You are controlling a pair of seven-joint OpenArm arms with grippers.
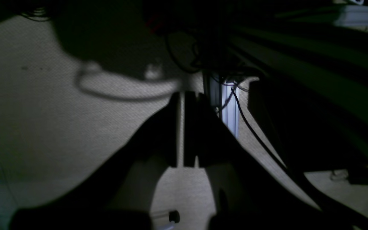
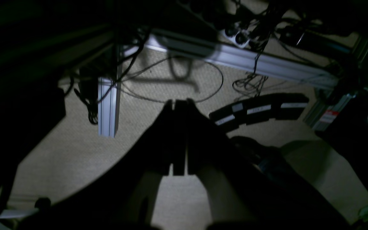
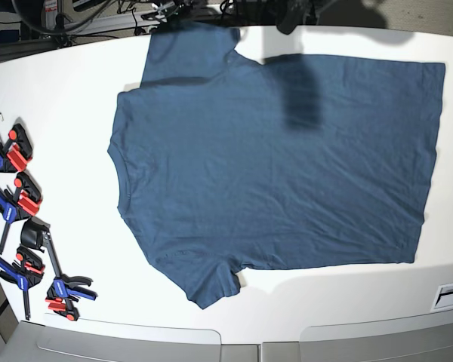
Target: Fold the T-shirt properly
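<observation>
Looking left to right, we had the clamps (image 3: 19, 204) at the left edge and the T-shirt (image 3: 279, 158) flat mid-frame, unfolded. Both the left gripper (image 1: 184, 95) and right gripper (image 2: 179, 103) were pinched closed, empty, over carpet. We'd start at a sleeve edge.

T-shirt (image 3: 279, 162) fills table (image 3: 75, 98) — clamps (image 3: 23, 226) line left edge

No legible text anywhere
</observation>
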